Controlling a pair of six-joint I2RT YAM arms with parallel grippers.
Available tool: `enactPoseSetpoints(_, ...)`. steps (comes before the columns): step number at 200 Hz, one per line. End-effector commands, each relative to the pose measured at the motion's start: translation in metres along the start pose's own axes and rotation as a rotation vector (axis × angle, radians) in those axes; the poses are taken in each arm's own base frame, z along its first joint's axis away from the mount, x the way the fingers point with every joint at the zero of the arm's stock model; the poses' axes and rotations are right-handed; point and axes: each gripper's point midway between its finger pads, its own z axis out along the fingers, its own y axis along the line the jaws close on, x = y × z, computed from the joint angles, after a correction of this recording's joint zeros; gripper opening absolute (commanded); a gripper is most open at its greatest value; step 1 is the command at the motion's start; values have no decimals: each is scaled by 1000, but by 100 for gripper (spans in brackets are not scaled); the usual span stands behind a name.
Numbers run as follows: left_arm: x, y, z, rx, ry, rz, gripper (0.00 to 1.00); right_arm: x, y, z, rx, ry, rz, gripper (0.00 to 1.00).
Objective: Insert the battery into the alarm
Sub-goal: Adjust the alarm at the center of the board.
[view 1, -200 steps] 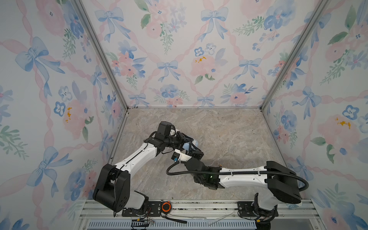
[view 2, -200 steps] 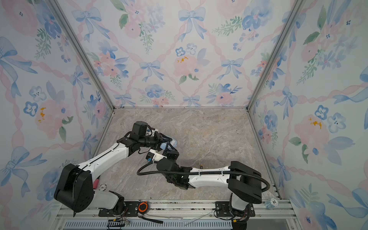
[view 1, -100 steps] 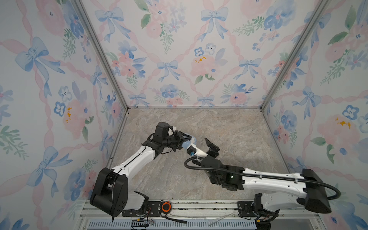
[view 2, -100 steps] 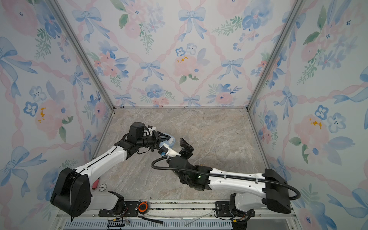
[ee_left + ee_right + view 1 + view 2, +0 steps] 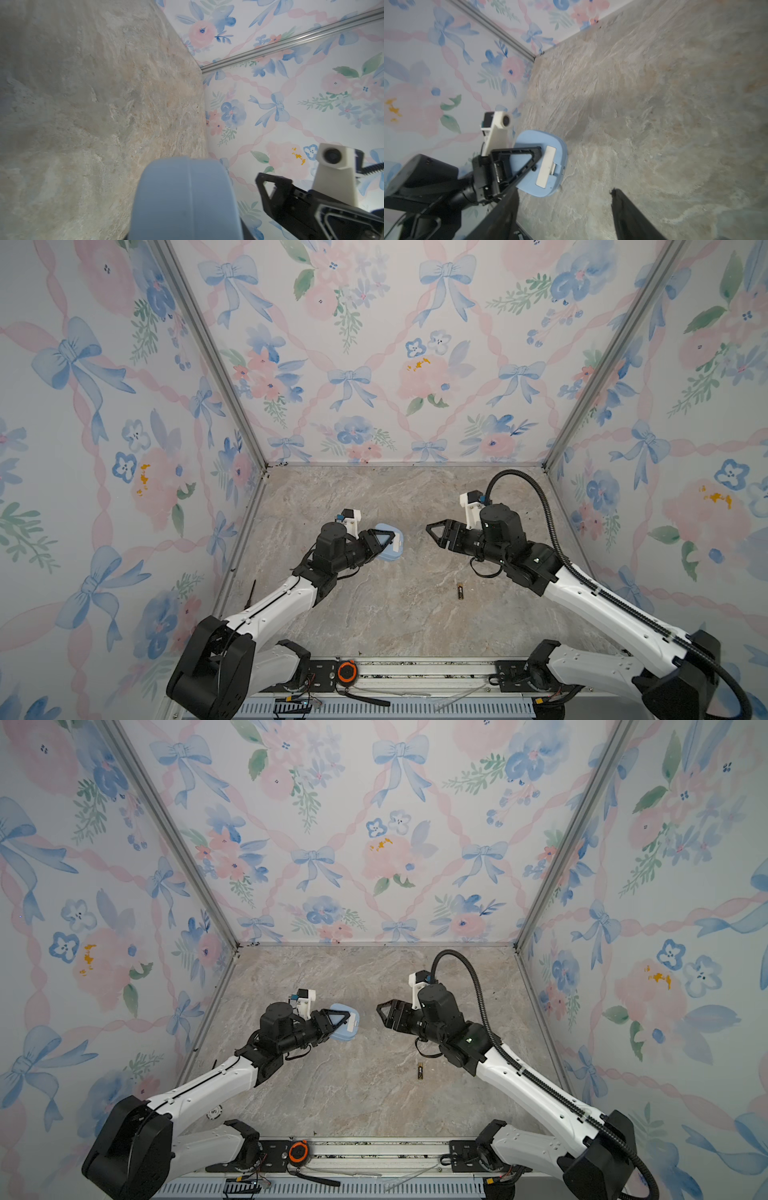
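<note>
**Mia:** In a top view, where's the battery (image 5: pixel 460 591)?

**Sam:** Flat on the table (image 5: pixel 374 614), at 5 o'clock from the alarm (image 5: pixel 395 552). The left claw (image 5: pixel 384 537) pinches the alarm. The right claw (image 5: pixel 432 531) is wide and empty, at 3 o'clock.

**Mia:** Left wrist view?

**Sam:** Just the alarm (image 5: pixel 185 199), very close.

**Mia:** Right wrist view?

**Sam:** Its white panel (image 5: pixel 546 166) shows. I think grabbing the alarm with the right claw comes next. The right claw must go to it and pinch carefully.

No legible text or labels anywhere.
</note>
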Motion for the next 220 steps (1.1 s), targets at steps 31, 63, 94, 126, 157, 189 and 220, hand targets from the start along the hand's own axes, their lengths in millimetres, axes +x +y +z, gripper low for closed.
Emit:
enactPoseSetpoints(31,-22,-80,-29,270,-115,16,21,10,81,9,-463,103,181,92)
enactPoseSetpoints(63,-29,-108,-47,371,-160,-53,25,13,89,17,-509,111,188,94)
enactPoseSetpoints(94,-33,-130,-63,449,-182,-77,27,9,112,18,-632,116,206,91)
enactPoseSetpoints(126,-32,-137,-68,470,-184,-86,28,7,131,15,-652,110,138,82)
enactPoseSetpoints(157,-32,-140,-70,480,-185,-93,28,5,135,15,-667,109,141,70)
enactPoseSetpoints(189,-32,-139,-69,477,-180,-102,29,4,136,16,-678,108,154,56)
enactPoseSetpoints(220,-31,-138,-66,472,-175,-100,29,4,135,16,-671,104,149,44)
